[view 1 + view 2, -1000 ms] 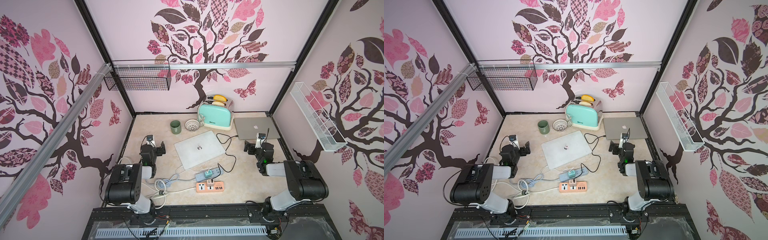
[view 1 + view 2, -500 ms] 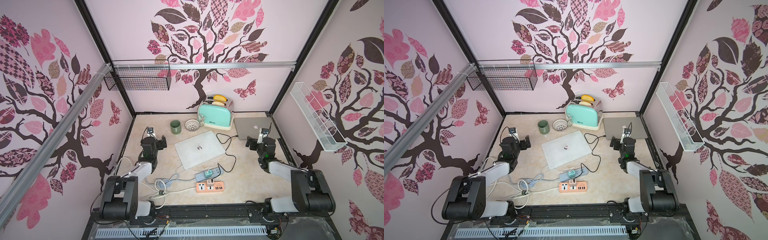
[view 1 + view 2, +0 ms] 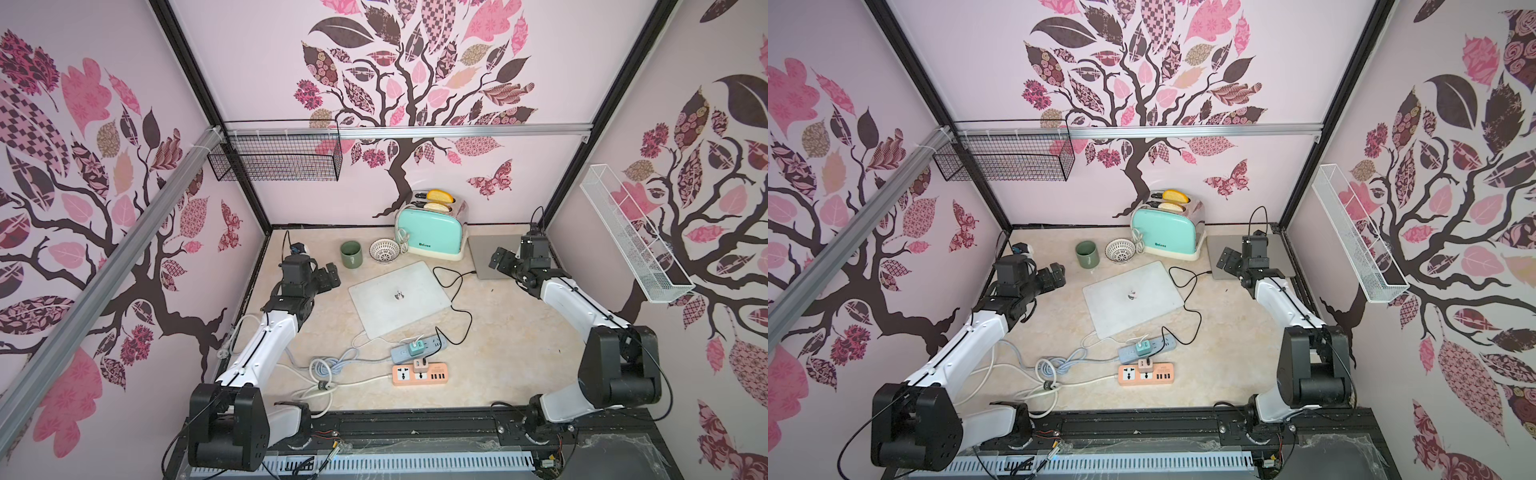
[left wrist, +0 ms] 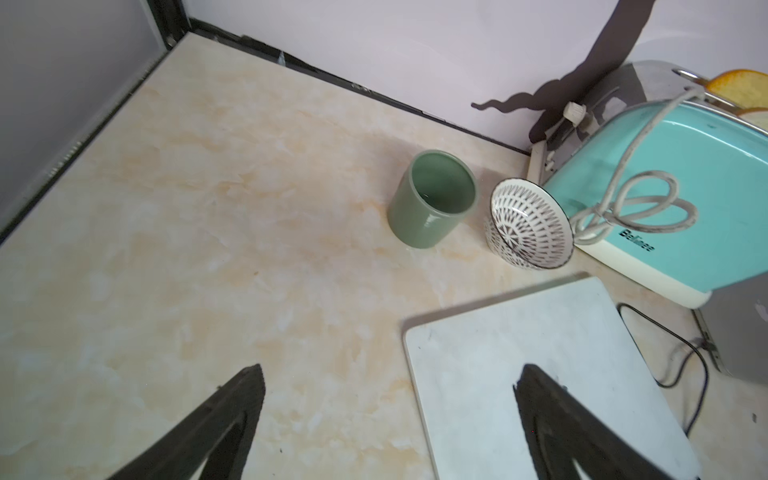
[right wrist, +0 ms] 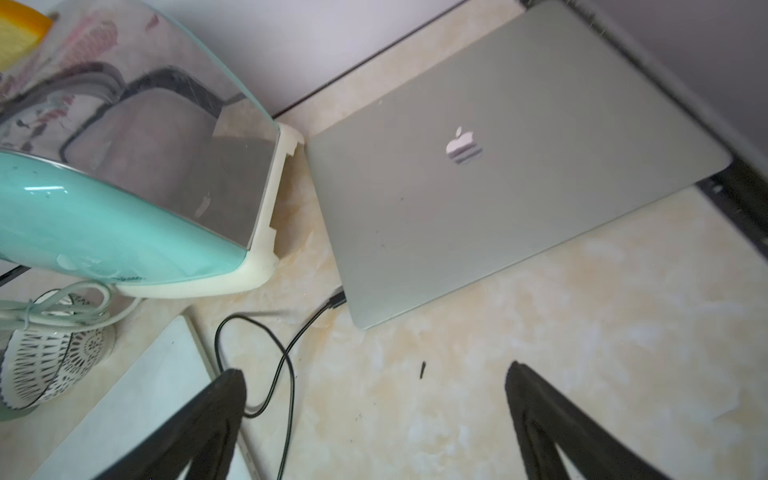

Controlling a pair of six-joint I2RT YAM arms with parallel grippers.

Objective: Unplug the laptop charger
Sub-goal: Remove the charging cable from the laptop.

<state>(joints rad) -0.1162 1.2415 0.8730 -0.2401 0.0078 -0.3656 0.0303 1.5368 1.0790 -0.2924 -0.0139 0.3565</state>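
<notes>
**Q:** What has moved since the earlier frames?
**A:** Both arms have stretched out toward the toaster. Nothing on the tabletop has shifted.

**Q:** Top views?
**A:** In both top views the left fingers stand apart and empty, well to the left of the toaster. The right fingers are likewise apart and empty, over the grey laptop just beside the toaster. The black charger cable runs from that laptop to a pale pink adapter on the orange power strip, well in front of the toaster.

**Q:** Left wrist?
**A:** Fingers spread above bare tabletop and the white laptop. The green cup and patterned bowl stand beside the toaster.

**Q:** Right wrist?
**A:** Fingers spread, nothing between them. The charger plug meets the grey laptop's edge near its front left corner, clear of both fingers.
</notes>
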